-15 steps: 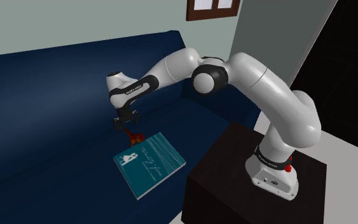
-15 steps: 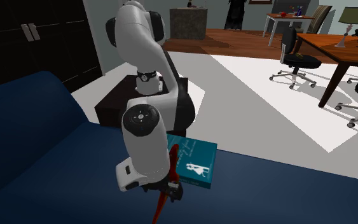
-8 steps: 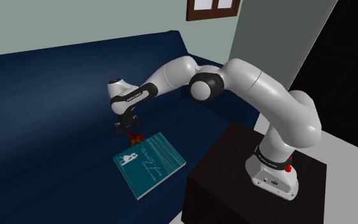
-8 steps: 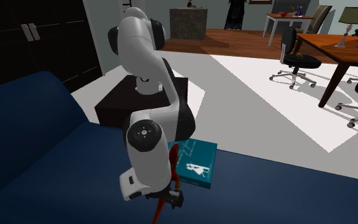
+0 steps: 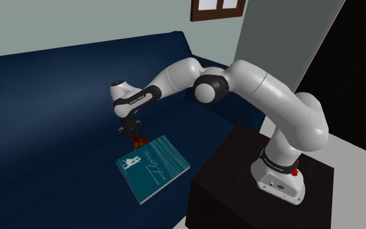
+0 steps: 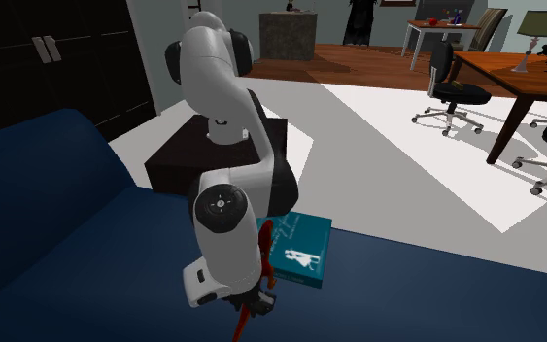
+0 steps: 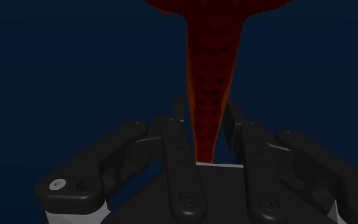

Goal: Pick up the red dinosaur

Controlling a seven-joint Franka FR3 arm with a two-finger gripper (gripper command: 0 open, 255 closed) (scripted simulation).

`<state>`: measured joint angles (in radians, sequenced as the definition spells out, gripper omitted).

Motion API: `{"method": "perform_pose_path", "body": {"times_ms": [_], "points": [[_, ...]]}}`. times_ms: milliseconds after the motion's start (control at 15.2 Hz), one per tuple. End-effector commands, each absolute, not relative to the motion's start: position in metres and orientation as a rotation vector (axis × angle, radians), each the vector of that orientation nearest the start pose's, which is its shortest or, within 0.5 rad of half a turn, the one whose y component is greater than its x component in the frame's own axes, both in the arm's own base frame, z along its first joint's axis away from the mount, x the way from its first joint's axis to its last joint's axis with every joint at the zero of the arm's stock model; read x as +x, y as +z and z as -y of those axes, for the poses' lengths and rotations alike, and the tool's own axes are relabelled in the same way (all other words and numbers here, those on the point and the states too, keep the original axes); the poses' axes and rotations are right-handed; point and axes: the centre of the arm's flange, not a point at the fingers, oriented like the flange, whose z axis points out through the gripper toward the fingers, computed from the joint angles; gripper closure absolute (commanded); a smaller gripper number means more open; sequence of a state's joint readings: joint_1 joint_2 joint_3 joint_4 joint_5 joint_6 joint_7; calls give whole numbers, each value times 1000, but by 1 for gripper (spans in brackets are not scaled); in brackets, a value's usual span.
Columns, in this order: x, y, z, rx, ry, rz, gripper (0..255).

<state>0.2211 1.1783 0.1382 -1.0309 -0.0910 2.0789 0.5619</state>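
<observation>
Three views, each with something of its own. From the shoulder view: gripper (image 5: 130, 129) low over the dark blue sofa (image 5: 45, 104), red dinosaur (image 5: 136, 138) just beneath it and close beside the far edge of a teal book (image 5: 154, 166) lying flat on the seat; also a brown window frame (image 5: 217, 8) high on the wall and a black area along that view's right. From the second exterior view: gripper (image 6: 256, 303) seen from behind the white arm (image 6: 227, 243), the red head and body of the dinosaur (image 6: 264, 245) showing past the wrist against the book (image 6: 300, 249), its thin tail below the fingers; beyond the dark stand (image 6: 176, 160), a pale floor, a wooden table (image 6: 514, 83) and an office chair (image 6: 453, 89). From the wrist view: sofa (image 7: 56, 63) cloth as backdrop and the dinosaur (image 7: 210, 76) up close, broad at the far end, narrowing to a scaly red-orange strip between the fingers (image 7: 177, 146). Fingers drawn in to a narrow gap, one to each side of that strip: not yet clenched on the red dinosaur. The body still resting on the seat
</observation>
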Motion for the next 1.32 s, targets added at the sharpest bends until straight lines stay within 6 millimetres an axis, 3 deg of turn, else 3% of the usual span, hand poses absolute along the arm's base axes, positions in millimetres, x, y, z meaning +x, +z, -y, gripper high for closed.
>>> {"method": "perform_pose_path", "body": {"times_ms": [0, 132, 1122, 1254], "points": [[720, 101, -229, -3118, 211, -360, 255], [720, 101, -229, -3118, 211, -360, 255], [720, 180, -229, -3118, 211, -360, 255], [720, 181, -229, -3118, 211, -360, 255]]}}
